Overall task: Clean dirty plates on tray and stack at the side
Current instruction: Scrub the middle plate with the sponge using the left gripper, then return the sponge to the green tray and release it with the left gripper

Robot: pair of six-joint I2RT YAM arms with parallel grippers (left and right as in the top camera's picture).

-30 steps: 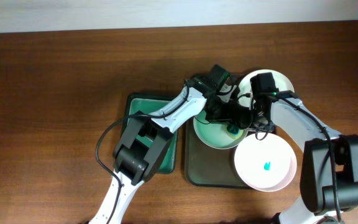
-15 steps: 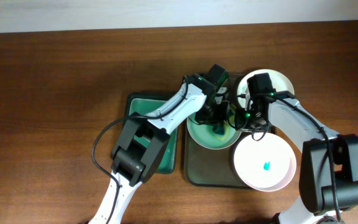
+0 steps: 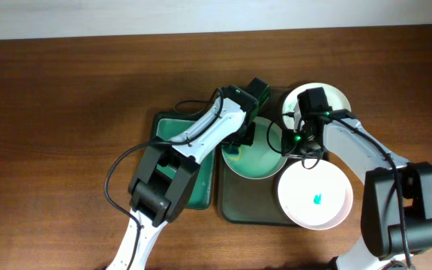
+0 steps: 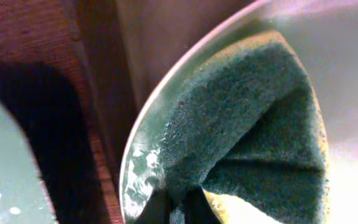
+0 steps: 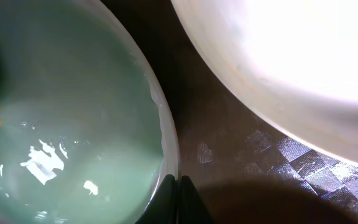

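The dark tray (image 3: 250, 206) holds three white plates. The middle plate (image 3: 261, 157) looks green-tinted and wet, with no smear showing. My left gripper (image 3: 240, 142) is shut on a green and yellow sponge (image 4: 260, 124) pressed on this plate's left part, near its rim (image 4: 135, 155). My right gripper (image 5: 178, 199) is shut on the same plate's right rim (image 5: 163, 143); it also shows in the overhead view (image 3: 297, 142). A second plate (image 3: 315, 196) at the front right has a teal smear. A third plate (image 3: 332, 101) lies at the back right, partly under my right arm.
A smaller bright green tray (image 3: 201, 187) lies left of the dark tray, mostly under my left arm. Brown wooden table (image 3: 58, 135) surrounds both trays. The front-right plate overhangs the dark tray's right edge.
My left gripper has dragged the sponge leftward across the middle plate. The teal patch seen there earlier was the sponge. The plate and dark tray have shifted slightly left. My right gripper keeps its hold.
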